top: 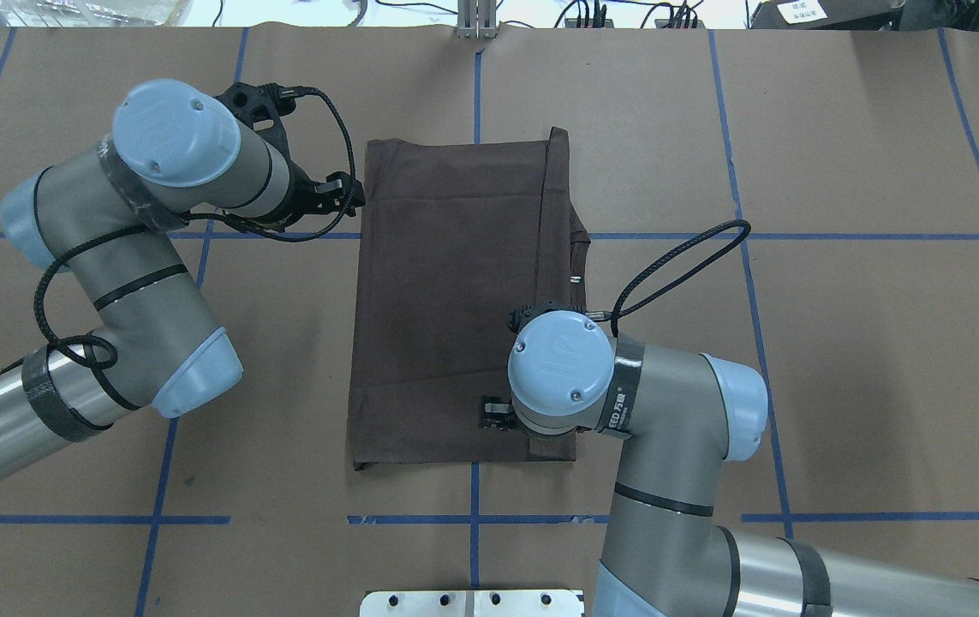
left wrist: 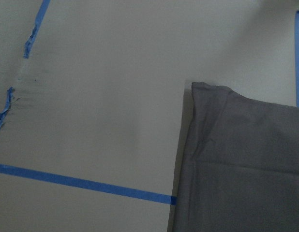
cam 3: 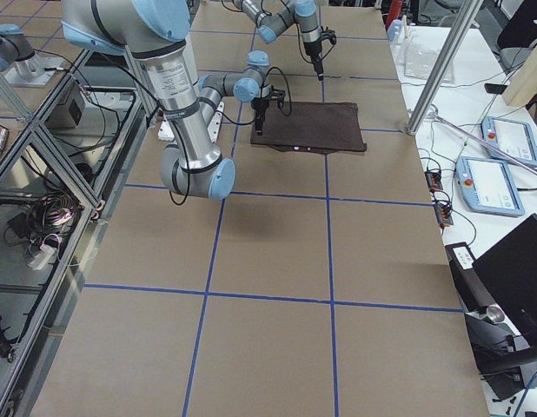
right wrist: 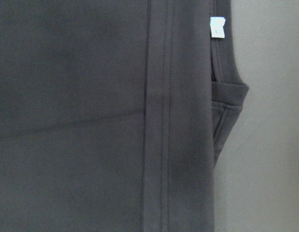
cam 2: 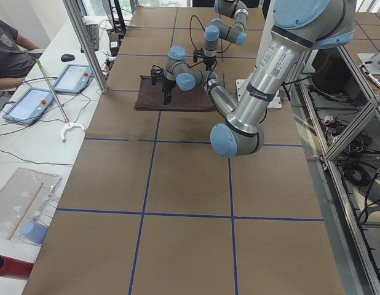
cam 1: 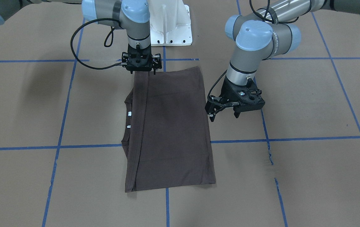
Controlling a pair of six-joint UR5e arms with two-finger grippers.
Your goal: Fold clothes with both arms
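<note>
**Front-facing view:** the T-shirt (cam 1: 173, 126), folded to a long rectangle, lies flat. The left gripper (cam 1: 224, 116), fingers spread wide and empty, hangs just beside its long edge. The right gripper (cam 1: 142, 72), fingers apparently parted, stands over the corner directly beneath it.

**Overhead view:** the collar (top: 581, 244) peeks out just ahead of the right wrist.

**Side views:** too small to add anything.

**Left wrist view:** a shirt corner lies just off to one side of the hand, on the table (left wrist: 91, 121).

**Right wrist view:** a stitched hem (right wrist: 159, 121) lies directly below.

To me the cloth looks thin, limp and light, so pinch all layers at the corners.
</note>
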